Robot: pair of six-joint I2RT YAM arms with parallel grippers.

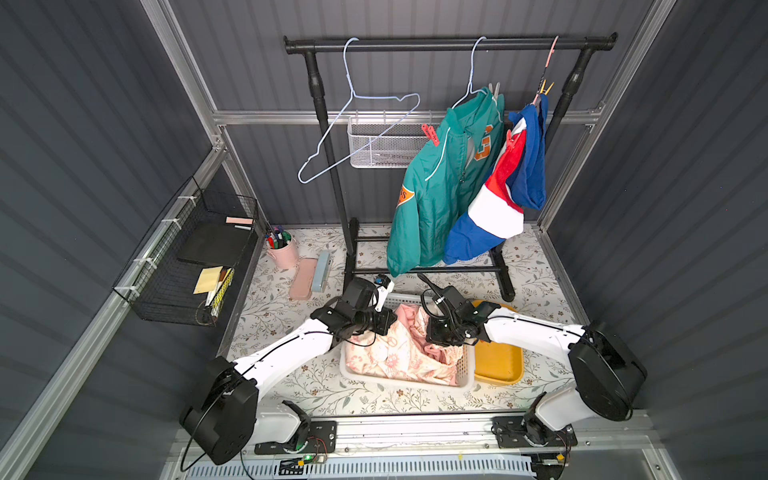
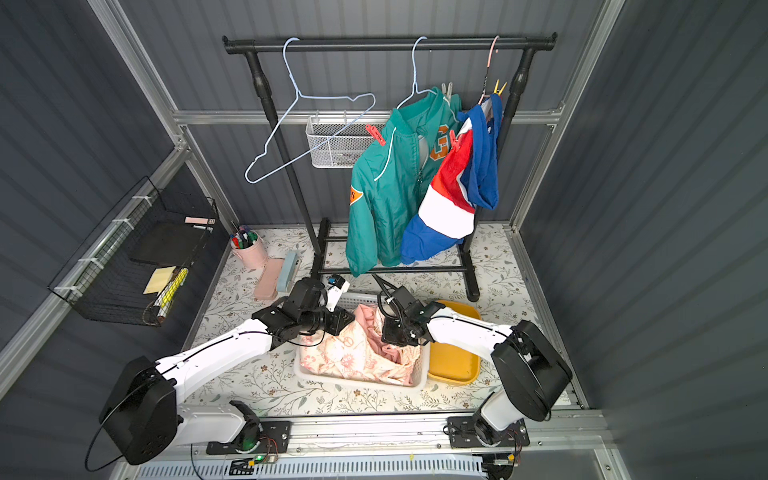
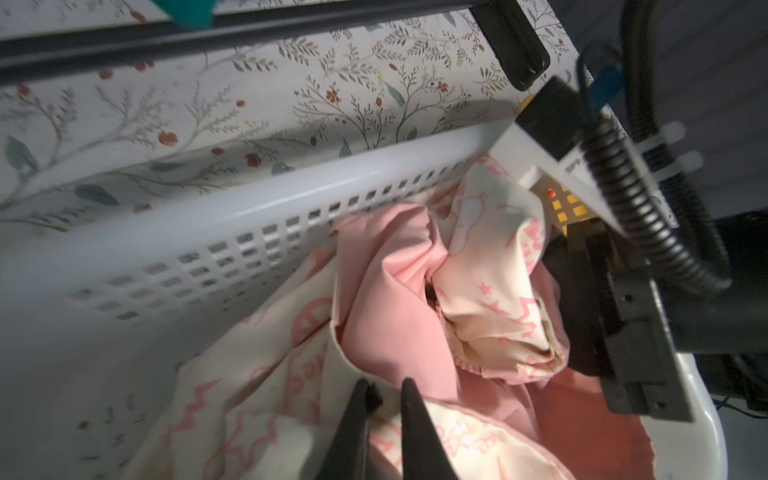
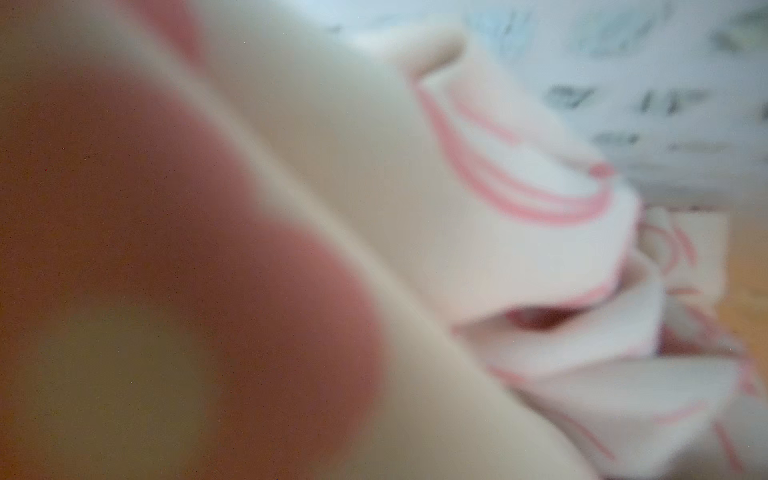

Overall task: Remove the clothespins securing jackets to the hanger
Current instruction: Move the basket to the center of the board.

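Where the perforated basket (image 3: 232,208) curves, a printed jacket (image 3: 390,291) lies crumpled.

Noted: left arm (image 1: 286,345) and right arm (image 1: 536,332) extend forward and inward, wrists pitched down, ends near each other. On the left gripper (image 3: 387,395) the jaws stand close, a narrow gap visible. The right gripper (image 1: 438,337) is fully closed, tips obscured

The worktop (image 1: 532,257) is cream with a grey-green sprig print and small red flowers. On the black rack (image 1: 449,43) hang a teal jacket (image 1: 436,195) with orange patches and white piping, bearing a red peg (image 1: 430,134), and a red-white-blue jacket (image 1: 498,212) under a yellow peg (image 1: 547,88). In front of the rack, a white basket (image 3: 291,191) holds a cream jacket (image 1: 395,353) printed in pink, beside a yellow tray (image 1: 498,361).
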